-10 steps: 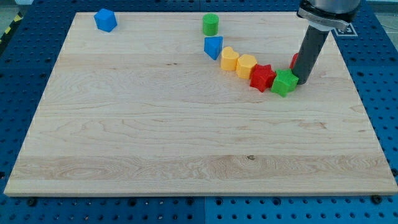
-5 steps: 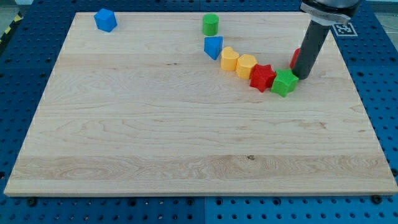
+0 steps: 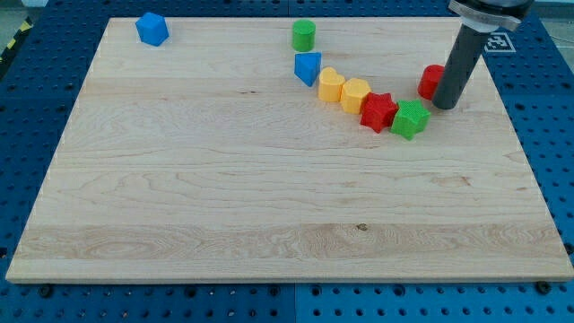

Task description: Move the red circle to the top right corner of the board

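Observation:
The red circle (image 3: 431, 82) sits on the wooden board (image 3: 269, 197) in its upper right part, partly hidden behind my rod. My tip (image 3: 446, 106) rests on the board just to the right of and slightly below the red circle, touching or almost touching it. The green star-shaped block (image 3: 411, 118) lies just below and left of my tip, apart from it.
A curved row runs left from the green star: a red star (image 3: 379, 110), two yellow blocks (image 3: 355, 94) (image 3: 331, 85) and a blue triangle (image 3: 308, 67). A green cylinder (image 3: 304, 35) stands near the top edge. A blue block (image 3: 152, 29) sits at the top left.
My tip has moved right and up, away from the green star. More of the red circle now shows to the left of the rod.

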